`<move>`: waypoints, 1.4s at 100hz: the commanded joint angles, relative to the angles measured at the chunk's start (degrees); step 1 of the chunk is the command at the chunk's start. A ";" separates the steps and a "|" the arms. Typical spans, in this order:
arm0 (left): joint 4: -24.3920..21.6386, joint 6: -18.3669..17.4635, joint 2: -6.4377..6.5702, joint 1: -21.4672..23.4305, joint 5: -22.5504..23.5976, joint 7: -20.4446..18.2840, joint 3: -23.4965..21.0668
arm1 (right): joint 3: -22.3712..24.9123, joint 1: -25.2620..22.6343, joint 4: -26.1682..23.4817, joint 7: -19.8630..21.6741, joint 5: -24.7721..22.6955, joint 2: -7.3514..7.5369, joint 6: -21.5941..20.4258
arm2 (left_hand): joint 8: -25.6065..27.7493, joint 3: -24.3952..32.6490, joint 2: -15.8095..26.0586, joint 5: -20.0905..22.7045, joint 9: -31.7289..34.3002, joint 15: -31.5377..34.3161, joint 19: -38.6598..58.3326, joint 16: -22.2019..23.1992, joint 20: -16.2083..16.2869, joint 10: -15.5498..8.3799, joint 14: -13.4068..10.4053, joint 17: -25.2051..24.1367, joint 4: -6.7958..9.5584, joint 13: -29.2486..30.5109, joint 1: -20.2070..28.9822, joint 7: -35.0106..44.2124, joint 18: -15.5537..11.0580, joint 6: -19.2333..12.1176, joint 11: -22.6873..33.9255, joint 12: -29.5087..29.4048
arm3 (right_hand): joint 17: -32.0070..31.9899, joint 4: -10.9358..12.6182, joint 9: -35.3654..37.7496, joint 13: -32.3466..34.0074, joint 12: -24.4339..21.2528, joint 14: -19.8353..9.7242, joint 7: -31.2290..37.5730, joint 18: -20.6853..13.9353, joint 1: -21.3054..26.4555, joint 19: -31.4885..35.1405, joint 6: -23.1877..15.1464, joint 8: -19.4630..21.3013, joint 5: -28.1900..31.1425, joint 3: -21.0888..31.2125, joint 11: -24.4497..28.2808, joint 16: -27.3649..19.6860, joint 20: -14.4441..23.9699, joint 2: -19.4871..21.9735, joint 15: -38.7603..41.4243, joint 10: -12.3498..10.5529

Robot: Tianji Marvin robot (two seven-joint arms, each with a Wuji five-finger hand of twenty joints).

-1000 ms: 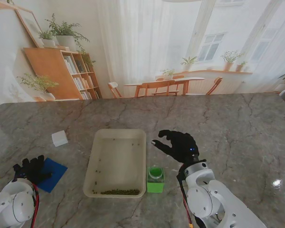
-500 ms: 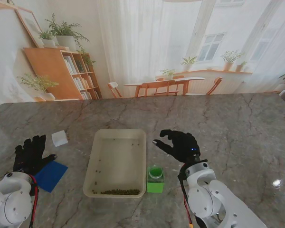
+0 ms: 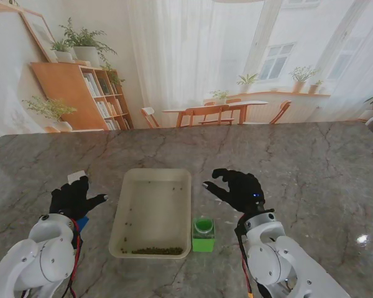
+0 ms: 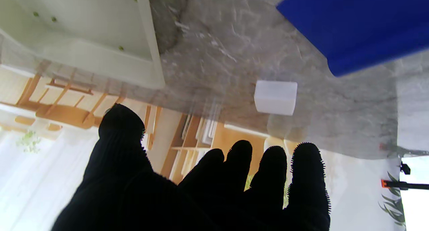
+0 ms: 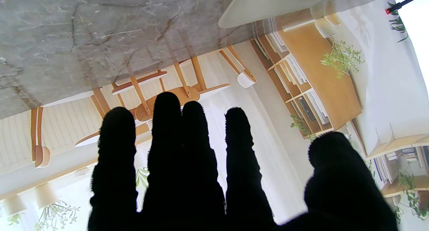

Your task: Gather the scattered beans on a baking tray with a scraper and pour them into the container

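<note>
Beans (image 3: 156,251) sit mostly in a dark line along the near edge of the tray (image 3: 127,205), low in the middle of your stand view, with a few loose ones dotted further up its floor. Just right of that near corner you've got the green container (image 3: 203,234), standing on the table (image 3: 311,167) right beside the tray's rim.

Your left hand (image 3: 73,197) is in the lower left of the frame, fingers spread and holding nothing, hovering over the blue scraper (image 3: 82,222), which is mostly hidden under it in that view. The left wrist view shows the scraper (image 4: 355,26) lying flat on the marble, not touching the hand. A small white block (image 3: 76,176) peeks out just past the fingertips, a bit higher in the frame.

Your right hand (image 3: 238,188) is right of centre, just beyond the container, fingers loosely curled and apart, gripping nothing. It's near the tray's right rim, hovering well above the table and touching nothing.
</note>
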 commanded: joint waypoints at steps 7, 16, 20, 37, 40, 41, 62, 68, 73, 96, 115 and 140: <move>2.32 3.55 -0.14 -3.53 -0.97 -0.59 4.29 | 0.26 -0.38 -0.04 0.50 0.23 -0.05 -0.28 | 0.22 0.02 1.70 -0.83 -0.88 -0.03 0.39 0.57 -0.16 2.42 2.90 -1.12 3.64 -0.84 -2.54 -1.63 2.21 5.54 -0.99 0.27 | -0.66 1.80 0.07 0.02 0.67 -0.20 0.62 1.09 0.78 -0.22 -0.95 -0.75 1.13 -1.29 0.48 0.01 -0.33 1.14 -0.12 0.17; 4.31 5.82 -0.06 -5.86 -2.24 -0.79 6.72 | 0.45 -0.48 -0.01 0.38 0.39 -0.08 -0.38 | -0.23 0.32 1.51 -1.75 -2.01 -0.33 -0.30 0.54 -0.72 2.96 3.26 -1.55 3.77 -1.74 -2.57 -2.23 1.83 6.22 -1.50 -0.08 | -0.66 1.80 0.06 0.04 0.68 -0.25 0.67 1.09 0.78 -0.22 -0.94 -0.73 1.23 -1.31 0.48 0.03 -0.33 1.12 -0.09 0.13; 5.27 6.56 -0.09 -6.82 -2.72 -0.49 7.62 | 0.54 -0.52 -0.01 0.36 0.45 -0.09 -0.42 | -0.36 0.35 1.42 -2.10 -2.47 -0.43 -0.52 0.53 -0.87 3.03 3.19 -1.75 3.79 -2.14 -2.51 -2.40 1.57 6.39 -1.64 -0.18 | -0.69 1.81 0.09 0.03 0.68 -0.21 0.63 1.10 0.82 -0.24 -0.88 -0.74 1.13 -1.30 0.49 0.03 -0.33 1.15 -0.09 0.22; 9.20 8.94 -0.10 -10.59 -4.67 -0.32 10.30 | 0.72 -0.60 0.02 0.38 0.77 -0.13 -0.50 | -0.62 0.38 1.30 -2.14 -2.79 -0.32 -1.07 0.67 -1.27 3.09 3.20 -1.99 3.81 -2.46 -2.40 -2.36 0.49 6.39 -1.58 -0.44 | -0.73 1.81 0.07 0.08 0.68 -0.23 0.69 1.08 0.81 -0.24 -0.95 -0.73 1.25 -1.35 0.48 0.05 -0.33 1.12 -0.04 0.20; 9.93 9.61 -0.19 -11.32 -5.77 -0.04 10.85 | 0.76 -0.63 0.02 0.40 0.77 -0.12 -0.56 | -0.65 0.39 1.30 -2.04 -2.72 -0.23 -1.08 0.72 -1.28 3.05 3.19 -1.96 3.81 -2.35 -2.38 -2.30 0.35 6.41 -1.53 -0.46 | -0.67 1.81 0.06 0.10 0.68 -0.24 0.67 1.11 0.81 -0.21 -0.97 -0.74 1.20 -1.35 0.48 0.06 -0.32 1.14 -0.03 0.23; 10.16 9.80 -0.22 -11.54 -6.15 0.06 11.02 | 0.77 -0.63 0.01 0.41 0.76 -0.12 -0.58 | -0.65 0.38 1.30 -1.98 -2.70 -0.20 -1.07 0.73 -1.28 3.04 3.19 -1.95 3.81 -2.31 -2.39 -2.27 0.30 6.41 -1.51 -0.46 | -0.67 1.81 0.06 0.10 0.68 -0.24 0.66 1.11 0.80 -0.21 -0.97 -0.74 1.20 -1.35 0.48 0.06 -0.32 1.15 -0.03 0.17; 15.00 11.47 -1.05 -15.32 -12.24 2.62 14.09 | 0.98 -0.65 0.10 0.41 1.09 -0.18 -0.56 | -0.66 0.42 1.21 -0.88 -1.67 0.26 -0.52 1.09 -0.95 2.69 3.00 -1.49 3.80 -1.47 -2.34 -1.74 -0.23 5.74 -1.12 -0.39 | -0.74 1.81 0.07 0.02 0.69 -0.15 0.70 1.14 0.84 -0.23 -0.91 -0.73 1.29 -1.38 0.48 0.06 -0.32 1.15 -0.04 0.24; 16.32 11.46 -1.18 -16.30 -13.14 2.87 14.76 | 1.00 -0.66 0.13 0.40 1.21 -0.19 -0.58 | -0.63 0.44 1.22 -0.82 -1.63 0.40 -0.28 1.22 -0.81 2.49 2.90 -1.36 3.80 -1.35 -2.18 -1.66 -0.41 5.57 -1.08 -0.35 | -0.73 1.81 0.13 0.07 0.69 -0.18 0.69 1.11 0.85 -0.22 -0.87 -0.73 1.27 -1.38 0.51 0.06 -0.31 1.14 -0.02 0.23; 17.46 11.56 -1.39 -17.16 -14.05 3.42 15.29 | 1.00 -0.65 0.14 0.40 1.21 -0.19 -0.60 | -0.53 0.50 1.22 -0.58 -1.35 0.64 0.05 1.41 -0.63 2.37 2.87 -1.24 3.80 -1.16 -1.90 -1.46 -0.62 5.44 -0.88 -0.21 | -0.73 1.82 0.09 0.06 0.69 -0.17 0.61 1.12 0.86 -0.21 -1.00 -0.75 1.08 -1.38 0.50 0.06 -0.30 1.17 -0.02 0.20; 22.30 11.60 -2.06 -21.22 -16.77 4.76 18.47 | 0.97 -0.57 0.12 0.60 1.28 -0.17 -0.58 | 0.38 0.41 1.17 0.30 -0.47 1.99 2.72 3.06 0.80 1.91 2.81 -1.49 3.77 -0.75 -1.07 -0.59 -1.14 4.82 -0.05 1.29 | -0.77 1.82 0.08 0.03 0.70 -0.17 0.63 1.10 0.89 -0.22 -1.02 -0.75 1.13 -1.41 0.51 0.07 -0.30 1.16 -0.02 0.18; 25.61 11.99 -1.90 -24.45 -15.82 4.15 21.75 | 1.05 -0.62 0.08 0.54 1.40 -0.20 -0.59 | 2.22 0.41 0.96 0.77 -0.35 5.98 7.87 8.43 3.87 1.91 3.79 -1.87 3.76 -0.62 1.29 0.10 -1.88 4.72 1.81 6.22 | -0.76 1.82 0.09 0.11 0.70 -0.16 0.72 1.13 0.87 -0.22 -0.91 -0.72 1.28 -1.46 0.49 0.07 -0.30 1.22 0.00 0.21; 29.92 15.07 -1.47 -29.26 -13.99 2.46 27.48 | 1.22 -0.72 0.00 0.53 1.53 -0.23 -0.58 | 5.61 0.52 -0.44 1.90 -0.32 15.17 16.66 21.26 9.21 2.55 4.61 -2.21 3.97 -1.33 5.45 1.30 -2.90 5.11 5.20 16.70 | -0.73 1.82 0.14 0.07 0.71 -0.13 0.69 1.13 0.89 -0.17 -0.92 -0.73 1.29 -1.50 0.51 0.09 -0.28 1.20 0.01 0.15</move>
